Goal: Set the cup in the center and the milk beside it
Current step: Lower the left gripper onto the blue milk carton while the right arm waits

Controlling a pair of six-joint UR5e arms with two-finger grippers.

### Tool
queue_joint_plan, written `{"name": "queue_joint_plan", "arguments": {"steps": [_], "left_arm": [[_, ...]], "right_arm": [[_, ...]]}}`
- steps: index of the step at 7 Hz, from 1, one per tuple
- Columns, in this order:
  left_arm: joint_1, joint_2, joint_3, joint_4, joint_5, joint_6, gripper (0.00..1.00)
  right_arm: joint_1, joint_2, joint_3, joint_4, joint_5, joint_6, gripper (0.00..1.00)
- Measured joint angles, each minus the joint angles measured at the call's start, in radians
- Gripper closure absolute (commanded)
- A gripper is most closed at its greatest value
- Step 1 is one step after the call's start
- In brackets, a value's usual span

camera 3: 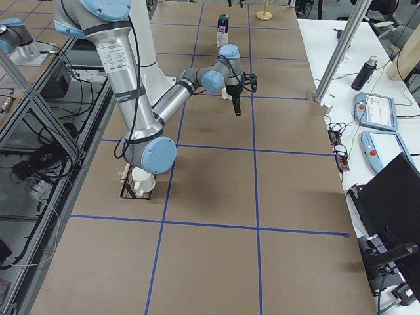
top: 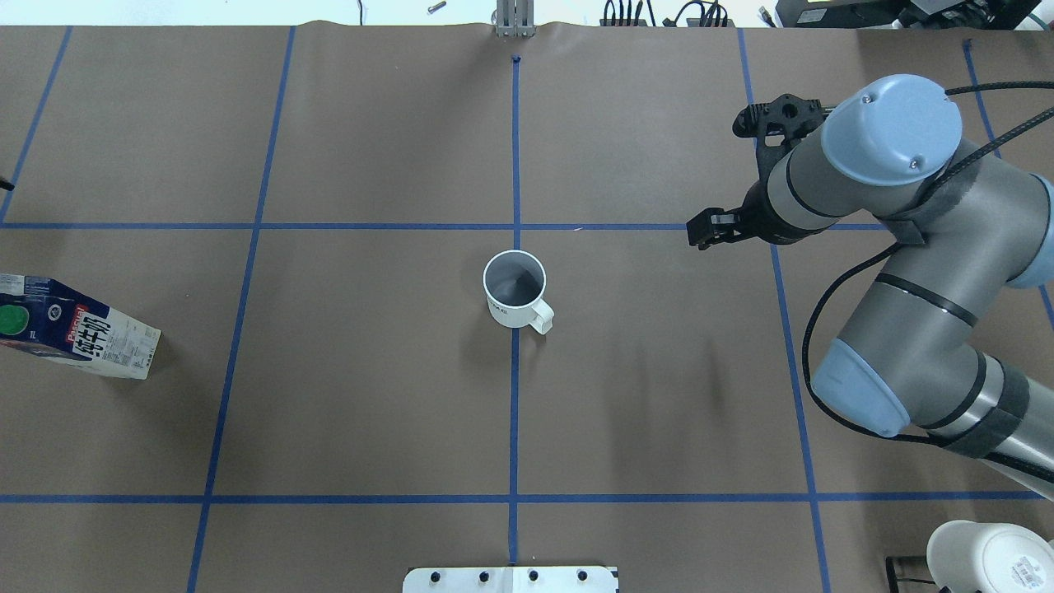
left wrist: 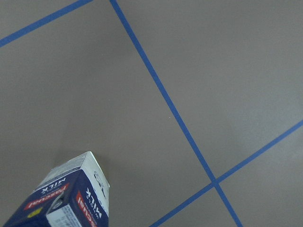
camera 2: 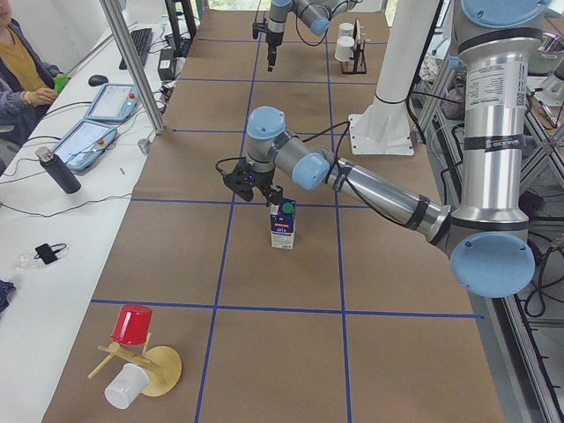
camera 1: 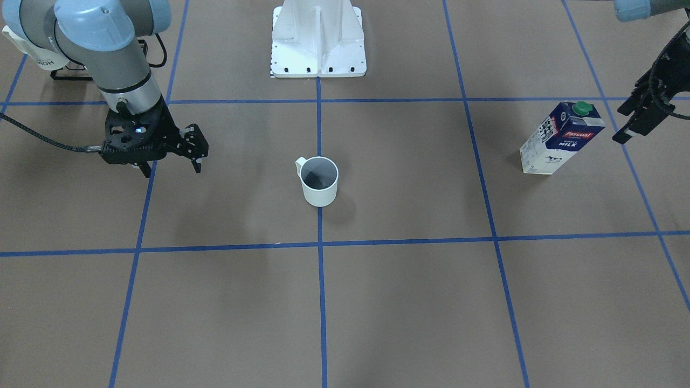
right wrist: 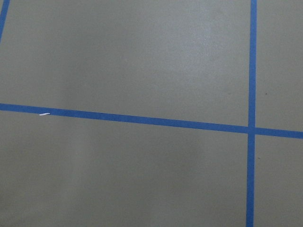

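The cup (camera 1: 319,180) stands upright on the vertical blue tape line at the center (camera 1: 319,226); it also shows in the overhead view (top: 515,288), handle toward the robot. The milk (camera 1: 560,137) stands upright far off on the robot's left, also seen overhead (top: 78,333) and in the left wrist view (left wrist: 71,198). My left gripper (camera 1: 625,125) hangs open and empty just beside the milk, not touching it. My right gripper (camera 1: 172,170) is open and empty, raised above the surface well to the cup's side. The right wrist view shows only tape lines.
The white robot base (camera 1: 318,43) stands behind the cup. A rack with white cups (top: 988,556) sits by the right arm's base. A wooden stand with a red cup (camera 2: 134,324) is at the table's left end. An operators' bench (camera 2: 88,132) runs along the far side.
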Motion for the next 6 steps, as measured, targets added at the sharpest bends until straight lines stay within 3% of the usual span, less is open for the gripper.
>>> {"name": "queue_joint_plan", "arguments": {"steps": [3,6], "left_arm": [[0.009,0.107,-0.008,-0.034,0.084,0.067,0.02],[0.061,0.1,-0.006,-0.038,0.104,-0.135,0.03]], "right_arm": [[-0.004,-0.003,0.003,0.0,-0.019,0.002,0.0],[-0.023,-0.008,0.004,0.0,-0.046,0.003,0.0]]}}
